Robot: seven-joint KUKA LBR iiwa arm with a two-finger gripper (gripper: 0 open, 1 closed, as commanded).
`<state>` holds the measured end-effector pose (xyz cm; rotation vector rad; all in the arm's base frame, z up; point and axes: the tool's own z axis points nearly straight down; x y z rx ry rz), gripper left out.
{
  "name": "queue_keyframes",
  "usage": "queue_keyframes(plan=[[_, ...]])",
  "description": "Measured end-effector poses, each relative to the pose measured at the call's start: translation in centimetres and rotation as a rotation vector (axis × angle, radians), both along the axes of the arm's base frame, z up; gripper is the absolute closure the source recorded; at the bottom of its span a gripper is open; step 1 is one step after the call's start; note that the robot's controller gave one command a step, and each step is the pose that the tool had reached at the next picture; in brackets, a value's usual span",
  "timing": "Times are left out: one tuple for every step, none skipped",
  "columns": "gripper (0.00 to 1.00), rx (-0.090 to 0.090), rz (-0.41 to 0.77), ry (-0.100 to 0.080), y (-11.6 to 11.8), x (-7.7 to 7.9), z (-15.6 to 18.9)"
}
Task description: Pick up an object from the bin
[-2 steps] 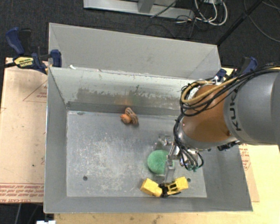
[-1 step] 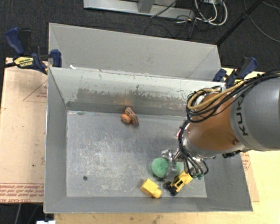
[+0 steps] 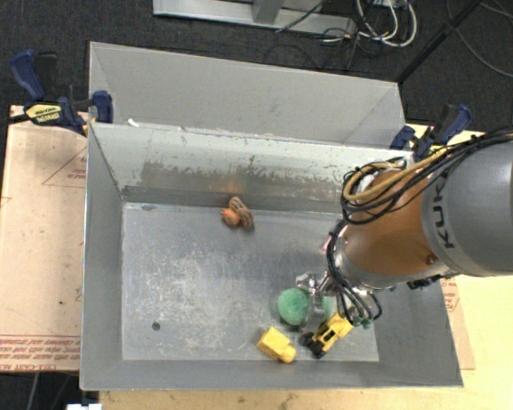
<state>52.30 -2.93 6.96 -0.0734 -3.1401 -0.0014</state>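
Where the arm (image 3: 470,209) comes in from the right of the camera view, its orange-covered wrist hangs low over the right front part of the grey metal bin (image 3: 188,274), and the gripper (image 3: 314,291) sits at the tip of it, down close to the floor. Its metal end is just beside, perhaps touching, the upper right edge of a green rounded lump of soft-looking material (image 3: 291,306). Whether the gripper is open or closed cannot be told, and nothing can be seen in its hold.

The green rounded lump lies on the floor in the right front quarter; it is close to round, so no long axis or pointing direction can be made out.

Just to its right, under the wrist cables, lies a small yellow-and-black toy (image 3: 328,333), its long axis running diagonally from front left to back right. In front of the green lump, near the front wall, rests a yellow plastic block (image 3: 277,345), slightly elongated from left to right. Well apart, against the foot of the back wall, lies a small brown knobbly piece (image 3: 236,213).
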Motion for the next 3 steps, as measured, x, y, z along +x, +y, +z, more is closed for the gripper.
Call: queue_keyframes(plan=[[1.00,-0.001,-0.067,-0.003,-5.5,-1.7,12.5],[1.00,0.000,-0.067,-0.003,-5.5,-1.7,12.5],[1.00,0.000,-0.059,0.004,-5.4,-2.3,17.2]])
